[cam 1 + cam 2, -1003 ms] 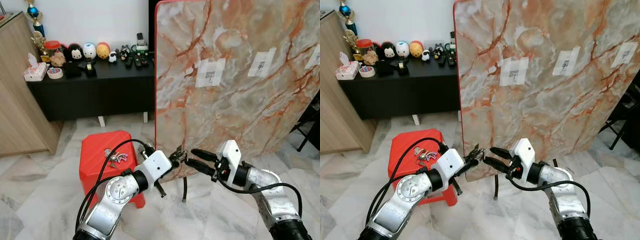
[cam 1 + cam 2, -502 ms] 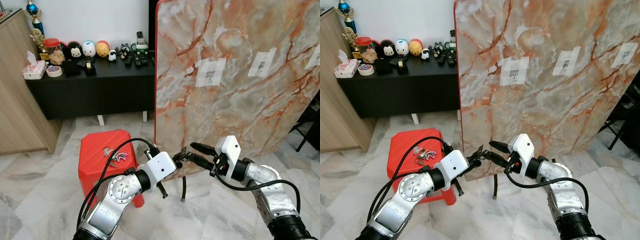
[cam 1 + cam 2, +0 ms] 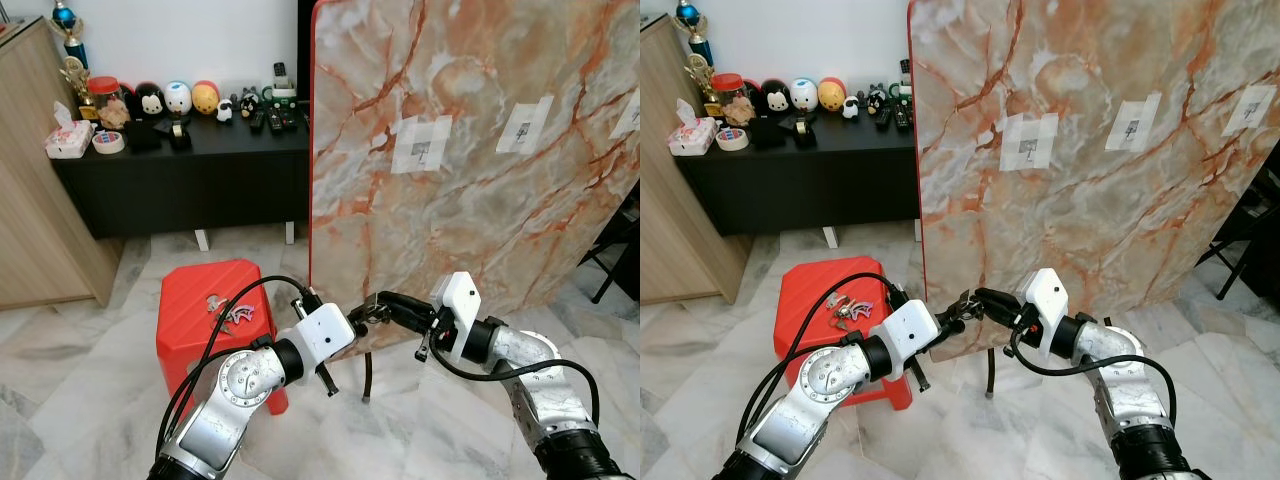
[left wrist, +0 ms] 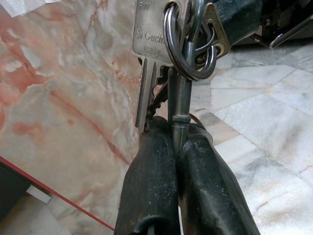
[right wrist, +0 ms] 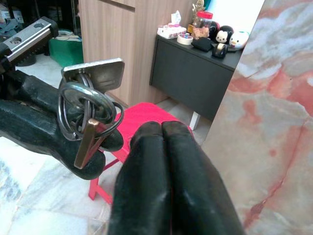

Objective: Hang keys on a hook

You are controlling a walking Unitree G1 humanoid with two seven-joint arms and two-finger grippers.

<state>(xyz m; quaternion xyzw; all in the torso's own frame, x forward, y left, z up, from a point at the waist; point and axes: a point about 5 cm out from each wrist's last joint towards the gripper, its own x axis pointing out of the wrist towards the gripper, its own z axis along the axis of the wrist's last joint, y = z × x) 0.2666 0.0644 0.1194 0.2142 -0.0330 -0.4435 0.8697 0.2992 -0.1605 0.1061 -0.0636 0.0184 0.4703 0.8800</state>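
Observation:
A bunch of keys (image 4: 155,34) on steel rings is pinched by one key's shaft in my left gripper (image 4: 176,131), which is shut on it. In the left eye view that gripper (image 3: 362,316) holds the keys (image 3: 372,311) low in front of the marble board (image 3: 470,220). My right gripper (image 3: 384,300) faces it from the right, fingers shut, tips right beside the rings. In the right wrist view its pressed-together fingers (image 5: 146,161) sit next to the keys (image 5: 88,105), with nothing seen between them. Small hooks sit on white tape patches (image 3: 420,145) on the board.
A red plastic stool (image 3: 195,320) stands at my left with a second bunch of keys (image 3: 232,313) on top. Behind it is a black sideboard (image 3: 180,170) with figurines and a wooden cabinet (image 3: 30,190). A thin black table leg (image 3: 367,375) stands under the board.
My right gripper, open before, has moved in towards the left gripper's keys and shut its fingers. The left gripper has stayed shut on the keys.

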